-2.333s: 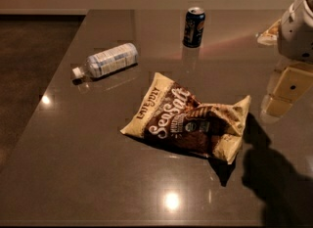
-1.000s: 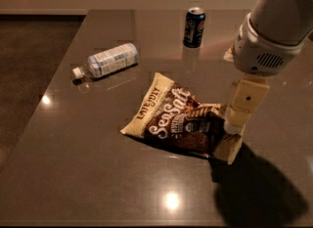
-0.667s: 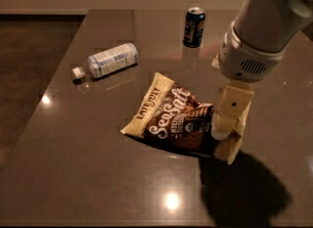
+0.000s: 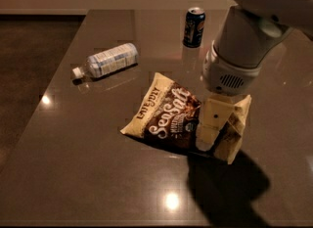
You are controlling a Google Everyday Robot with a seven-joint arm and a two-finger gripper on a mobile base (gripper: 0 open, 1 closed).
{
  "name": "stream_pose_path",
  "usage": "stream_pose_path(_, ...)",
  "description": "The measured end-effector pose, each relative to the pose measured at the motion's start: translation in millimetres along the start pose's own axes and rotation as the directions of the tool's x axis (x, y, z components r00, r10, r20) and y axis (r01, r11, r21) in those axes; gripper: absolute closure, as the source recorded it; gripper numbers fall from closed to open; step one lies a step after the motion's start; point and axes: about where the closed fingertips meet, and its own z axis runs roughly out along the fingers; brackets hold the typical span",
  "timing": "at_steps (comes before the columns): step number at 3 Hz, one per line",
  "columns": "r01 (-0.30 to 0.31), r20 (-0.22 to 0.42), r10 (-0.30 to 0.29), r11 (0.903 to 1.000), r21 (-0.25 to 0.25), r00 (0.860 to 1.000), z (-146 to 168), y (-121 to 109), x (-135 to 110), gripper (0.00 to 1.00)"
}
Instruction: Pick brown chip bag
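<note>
chipfan: one question about that brown chip bag (image 4: 166, 117): how's it gonna handle, and where would you grab it?

armnerd: my guess is very light, puffy and soft. the film looks crinkly and slick, so it'll give under pressure, and the chips inside will crush easily. i'd pinch a flat sealed edge or a raised fold, not squeeze the fat middle. the gripper (image 4: 205, 141) hangs right over the bag's cream-tan end, touching it or nearly so, which makes that end the handiest edge to take. the jaws stand fully open, but i can't tell whether they've got any film between them.

chipfan: which way does it lie?

armnerd: flat on the table (image 4: 88, 173), label up. its long axis runs from right under the jaws out to their left in the camera view, roughly side to side, with the "late july" end farthest from the jaws. the "sea salt" script climbs toward the jaws. the can (image 4: 194, 27) stands well beyond the jaws and the bottle (image 4: 108, 59) lies well off to their far left, both apart from the bag.
</note>
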Motion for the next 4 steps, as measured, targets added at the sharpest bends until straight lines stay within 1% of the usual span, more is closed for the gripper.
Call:
stream_pose_path(1,-0.026,-0.011,0.026,0.9995,-0.019,1.000,14.8,2.2,-3.2,0.00)
stream_pose_path(2,-0.053,-0.021,0.053,0.9983,-0.026,0.998,25.8,0.8,-6.1,0.00)
stream_pose_path(3,-0.077,-0.036,0.077,0.9970,-0.006,0.996,28.8,-7.1,-5.6,0.17)
stream_pose_path(4,-0.092,-0.045,0.093,0.9957,0.011,0.995,25.2,-16.0,-0.5,0.49)
